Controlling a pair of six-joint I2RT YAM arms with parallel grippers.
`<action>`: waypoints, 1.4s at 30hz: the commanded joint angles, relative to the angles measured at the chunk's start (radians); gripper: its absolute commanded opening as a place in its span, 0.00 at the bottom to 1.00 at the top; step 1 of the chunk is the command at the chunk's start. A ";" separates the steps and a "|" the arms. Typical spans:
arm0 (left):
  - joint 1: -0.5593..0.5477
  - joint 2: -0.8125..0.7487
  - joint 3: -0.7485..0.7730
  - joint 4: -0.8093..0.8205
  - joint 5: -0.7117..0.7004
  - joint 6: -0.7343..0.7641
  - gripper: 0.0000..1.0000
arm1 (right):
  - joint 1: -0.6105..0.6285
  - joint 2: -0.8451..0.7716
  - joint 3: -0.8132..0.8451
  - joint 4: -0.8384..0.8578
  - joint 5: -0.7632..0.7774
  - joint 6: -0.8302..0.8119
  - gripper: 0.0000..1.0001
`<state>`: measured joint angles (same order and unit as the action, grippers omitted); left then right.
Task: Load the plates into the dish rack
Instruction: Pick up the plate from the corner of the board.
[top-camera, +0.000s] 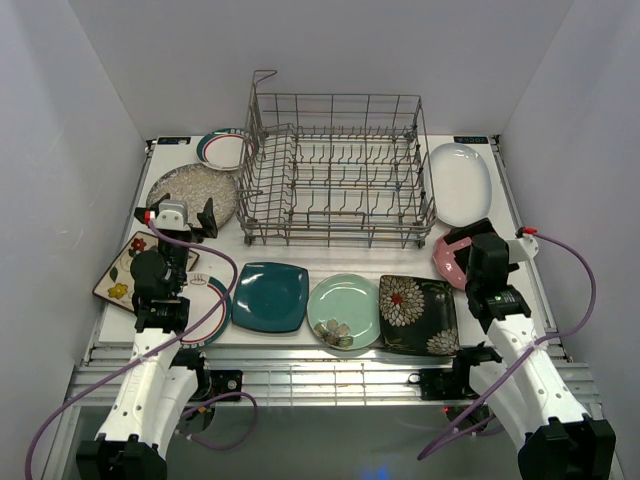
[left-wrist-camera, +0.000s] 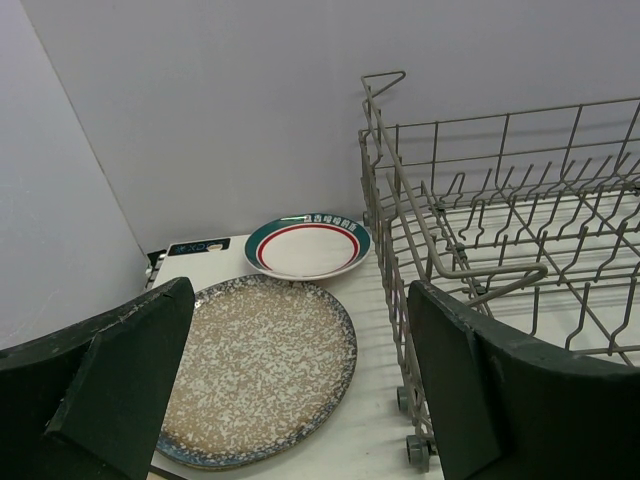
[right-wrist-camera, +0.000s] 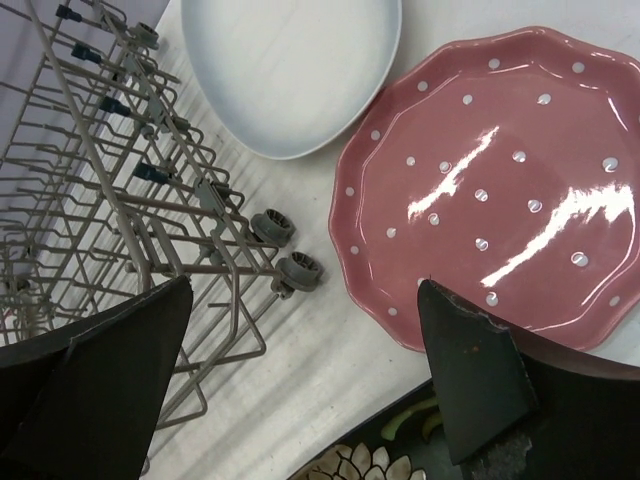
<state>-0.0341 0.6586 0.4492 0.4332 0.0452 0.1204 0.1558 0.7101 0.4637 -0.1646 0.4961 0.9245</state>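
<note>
Rim's where I'd pinch: pink plate (right-wrist-camera: 500, 180) looks stiff, slick, breakable. L claw (left-wrist-camera: 300, 290), R claw (right-wrist-camera: 305, 288) both wide, empty.

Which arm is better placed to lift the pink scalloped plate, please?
Right: the open right gripper hangs over the pink scalloped plate, while the left gripper is by the speckled grey round plate.

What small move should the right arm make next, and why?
Probably lower the open right gripper onto the rim of the pink scalloped plate. That plate lies flat beside the grey wire dish rack, which holds no plates yet, and its rim sits below the gripper.
</note>
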 joint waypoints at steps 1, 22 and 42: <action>0.002 -0.013 0.005 -0.002 -0.002 0.002 0.98 | -0.028 0.038 0.066 0.048 0.010 0.025 0.99; 0.002 -0.020 0.005 -0.002 0.001 0.005 0.98 | -0.088 -0.060 -0.059 -0.116 -0.090 0.190 0.90; 0.002 -0.013 0.005 -0.002 0.001 0.008 0.98 | -0.087 0.040 -0.115 -0.225 -0.084 0.411 0.99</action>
<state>-0.0341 0.6506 0.4492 0.4263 0.0456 0.1238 0.0723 0.7551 0.3679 -0.3794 0.3859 1.2636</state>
